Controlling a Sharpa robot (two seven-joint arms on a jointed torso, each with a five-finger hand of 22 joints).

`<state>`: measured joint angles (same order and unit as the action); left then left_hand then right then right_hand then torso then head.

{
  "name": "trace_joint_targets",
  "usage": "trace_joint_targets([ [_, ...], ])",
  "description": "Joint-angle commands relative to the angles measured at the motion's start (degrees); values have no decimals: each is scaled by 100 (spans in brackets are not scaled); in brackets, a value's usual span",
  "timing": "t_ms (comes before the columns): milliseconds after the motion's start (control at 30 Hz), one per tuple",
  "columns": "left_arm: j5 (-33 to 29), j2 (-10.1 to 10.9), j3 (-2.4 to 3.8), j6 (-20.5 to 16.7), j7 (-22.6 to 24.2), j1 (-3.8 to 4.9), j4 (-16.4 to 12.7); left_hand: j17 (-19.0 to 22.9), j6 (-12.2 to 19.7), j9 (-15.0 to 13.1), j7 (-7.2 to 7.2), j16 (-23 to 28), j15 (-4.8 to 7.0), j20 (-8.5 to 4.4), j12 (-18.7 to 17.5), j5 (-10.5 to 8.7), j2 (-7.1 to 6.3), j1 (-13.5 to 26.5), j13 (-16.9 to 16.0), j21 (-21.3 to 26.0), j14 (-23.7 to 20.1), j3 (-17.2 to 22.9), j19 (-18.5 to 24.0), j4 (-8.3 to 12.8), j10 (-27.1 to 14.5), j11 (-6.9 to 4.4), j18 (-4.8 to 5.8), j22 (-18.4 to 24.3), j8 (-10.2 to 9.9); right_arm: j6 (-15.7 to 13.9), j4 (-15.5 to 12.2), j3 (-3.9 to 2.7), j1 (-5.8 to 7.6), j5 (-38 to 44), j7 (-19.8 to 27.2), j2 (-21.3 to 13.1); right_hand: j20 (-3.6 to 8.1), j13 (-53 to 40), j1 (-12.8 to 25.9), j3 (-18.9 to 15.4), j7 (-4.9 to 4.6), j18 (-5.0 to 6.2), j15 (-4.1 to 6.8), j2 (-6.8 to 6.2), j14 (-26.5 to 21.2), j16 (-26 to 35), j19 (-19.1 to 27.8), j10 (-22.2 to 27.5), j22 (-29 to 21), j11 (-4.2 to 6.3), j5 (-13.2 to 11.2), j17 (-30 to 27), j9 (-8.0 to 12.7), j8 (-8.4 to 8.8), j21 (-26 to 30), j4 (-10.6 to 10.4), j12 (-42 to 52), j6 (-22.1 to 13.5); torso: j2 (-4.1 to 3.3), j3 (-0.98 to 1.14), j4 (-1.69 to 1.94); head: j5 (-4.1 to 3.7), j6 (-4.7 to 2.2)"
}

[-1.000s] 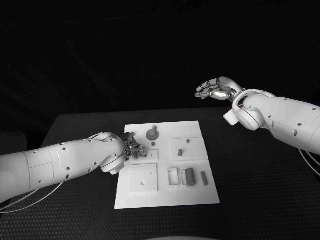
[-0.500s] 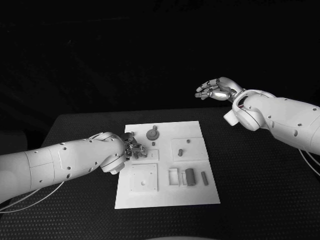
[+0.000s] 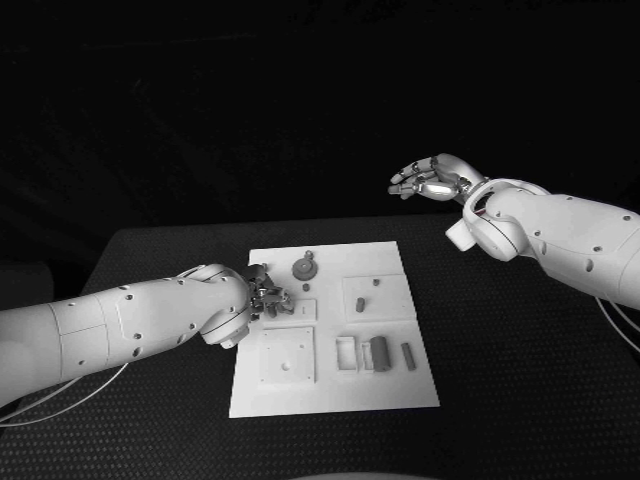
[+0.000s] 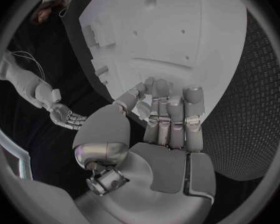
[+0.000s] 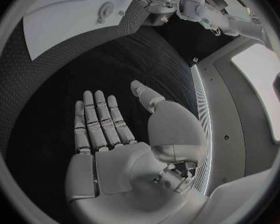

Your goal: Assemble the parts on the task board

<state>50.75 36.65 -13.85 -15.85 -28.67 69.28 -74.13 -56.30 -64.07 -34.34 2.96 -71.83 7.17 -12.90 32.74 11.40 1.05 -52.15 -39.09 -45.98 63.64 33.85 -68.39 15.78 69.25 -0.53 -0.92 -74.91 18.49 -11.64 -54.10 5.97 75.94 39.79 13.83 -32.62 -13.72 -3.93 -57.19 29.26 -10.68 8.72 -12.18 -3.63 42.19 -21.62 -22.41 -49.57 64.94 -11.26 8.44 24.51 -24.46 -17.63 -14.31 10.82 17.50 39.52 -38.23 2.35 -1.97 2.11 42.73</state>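
**Left hand on board, right hand idle**

Left hand (image 3: 268, 296) sits at the left edge of the task board (image 3: 385, 385) mid-tabletop (image 3: 522, 350); can't tell if its fingers (image 4: 168, 109) grasp anything. Right hand (image 3: 433, 178) raised beyond the tabletop, fingers released and apart, holding nothing. Parts (image 3: 379, 352) lie on the board.

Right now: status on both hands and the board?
Left hand low over task board, fingers curled, nothing visibly held. Right hand raised off the table, open, empty. Parts on board; nothing blocking.

dim room | dark background | sharp focus | wrist views fisheye-bent
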Motion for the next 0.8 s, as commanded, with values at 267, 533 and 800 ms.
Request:
trace_joint_targets([
  [267,127,-19,3,110,81,-5,33,-2,-75,-251,43,-32,76,-40,13,42,76,-17,-8,-26,26,126,20,90,266,-158,-435,-127,63,91,-11,-2,-2,48,23,4,4,4,-35,1,-176,-62,-15,-29,-42,33,34,-24,14,-20,1,-2,11,-39,38,-30,-45,-32,0,1,1,-4,7],
  [533,129,-46,3,107,86,-5,64,0,-70,-251,45,-30,77,-41,10,28,80,-17,-9,-28,25,129,22,89,261,-158,-435,-126,60,90,-27,-2,-2,51,22,3,4,4,-35,-1,-177,-62,-15,-29,-42,36,34,-27,20,-20,2,0,15,-41,41,-34,-51,-32,-2,1,-3,-21,12],
  [800,137,-38,3,262,65,-6,80,1,-69,-251,46,-29,77,-41,10,24,78,-18,-10,-29,26,130,23,89,260,-158,-435,-125,59,104,-35,-2,-13,52,19,1,5,4,-38,-2,-178,-63,-14,-29,-41,38,33,-31,27,-21,2,1,20,-44,45,-38,-58,-33,0,3,0,-19,23],
])
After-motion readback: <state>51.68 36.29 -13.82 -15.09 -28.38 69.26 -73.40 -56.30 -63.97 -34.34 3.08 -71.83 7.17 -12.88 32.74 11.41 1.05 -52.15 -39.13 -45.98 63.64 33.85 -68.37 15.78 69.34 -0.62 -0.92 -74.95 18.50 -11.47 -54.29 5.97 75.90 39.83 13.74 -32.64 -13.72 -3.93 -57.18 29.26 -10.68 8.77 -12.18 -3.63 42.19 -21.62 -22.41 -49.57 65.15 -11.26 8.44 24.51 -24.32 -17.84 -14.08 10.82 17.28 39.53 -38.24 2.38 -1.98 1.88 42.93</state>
